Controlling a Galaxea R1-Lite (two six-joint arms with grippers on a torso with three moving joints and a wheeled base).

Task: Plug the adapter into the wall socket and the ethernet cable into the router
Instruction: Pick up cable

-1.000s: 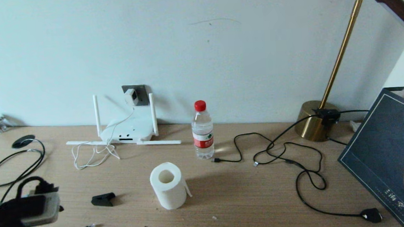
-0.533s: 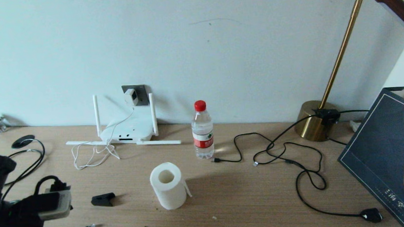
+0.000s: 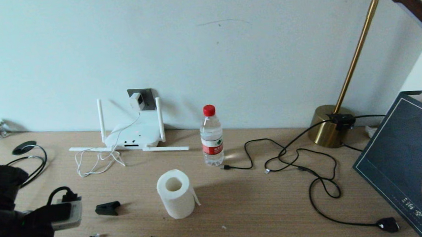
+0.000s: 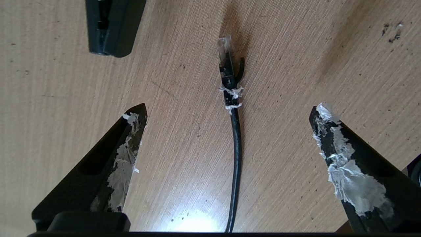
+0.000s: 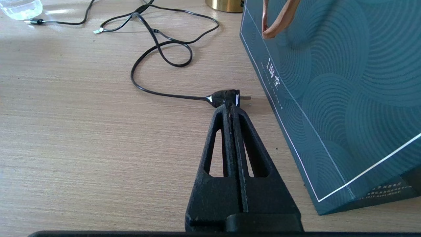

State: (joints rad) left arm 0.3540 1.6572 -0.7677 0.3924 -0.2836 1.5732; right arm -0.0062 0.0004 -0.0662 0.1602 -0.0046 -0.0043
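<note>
Since a second ago the left gripper [image 4: 228,112] has swung further in over the near left of the desk [image 3: 259,210]; its jaws gape wide and empty, straddling the ethernet cable [image 4: 234,138], whose clear connector lies flat beside a small black clip [image 3: 108,208]. At the wall, the adapter [image 3: 137,101] sits in the wall socket [image 3: 148,94] above the router [image 3: 134,137]. Parked low by a dark gift bag [image 5: 345,98], the right gripper [image 5: 231,108] is clenched on nothing, its tips near a black plug [image 5: 225,97].
</note>
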